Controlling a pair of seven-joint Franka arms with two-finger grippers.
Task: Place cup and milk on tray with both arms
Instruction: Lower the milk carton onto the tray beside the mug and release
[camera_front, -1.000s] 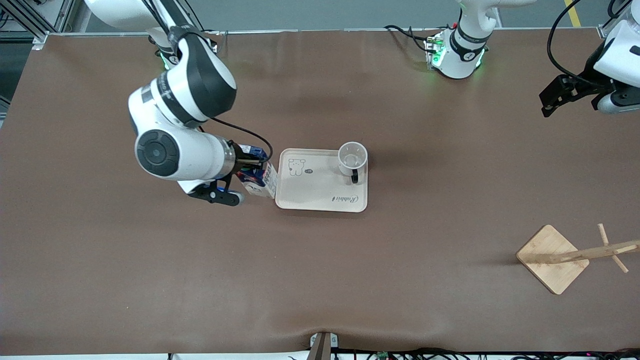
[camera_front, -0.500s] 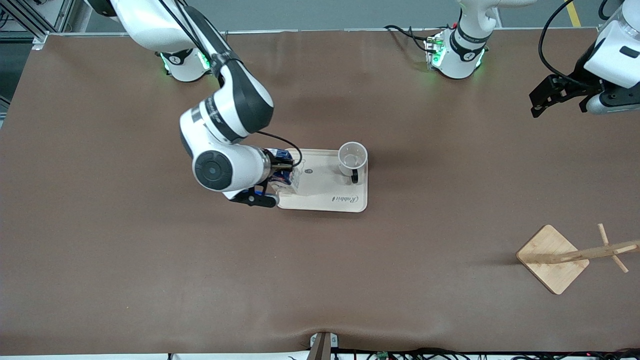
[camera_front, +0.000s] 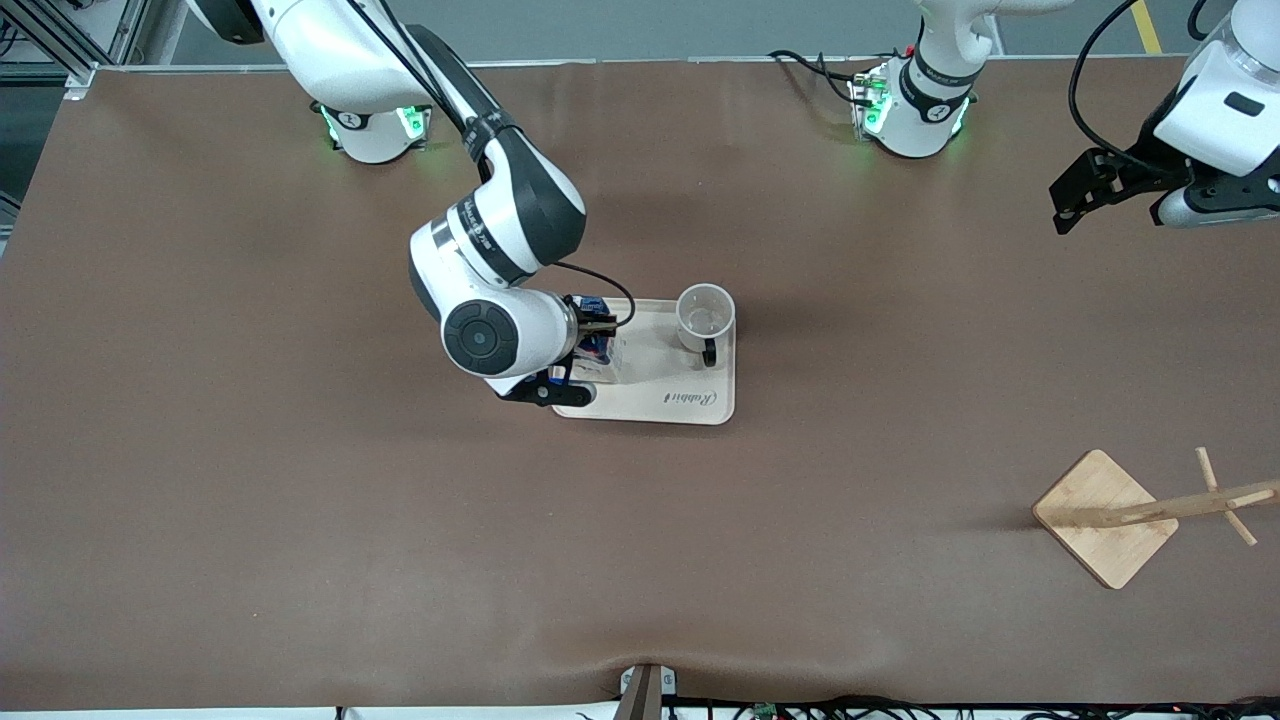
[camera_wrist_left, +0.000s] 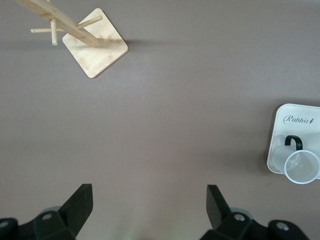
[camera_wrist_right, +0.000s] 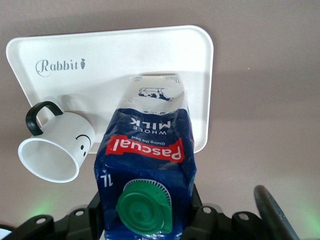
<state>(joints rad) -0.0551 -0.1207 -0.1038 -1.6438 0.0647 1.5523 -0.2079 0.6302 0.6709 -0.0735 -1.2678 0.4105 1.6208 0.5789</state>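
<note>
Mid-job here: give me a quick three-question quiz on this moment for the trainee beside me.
1. True or false: the cup stands on the tray.
2. What does the right gripper hold? A) cup B) the milk C) nothing
3. Fill in: the left gripper is ____, over bare table toward the left arm's end, up from the wooden stand.

Key: 1 true; 2 B; 3 open.
</note>
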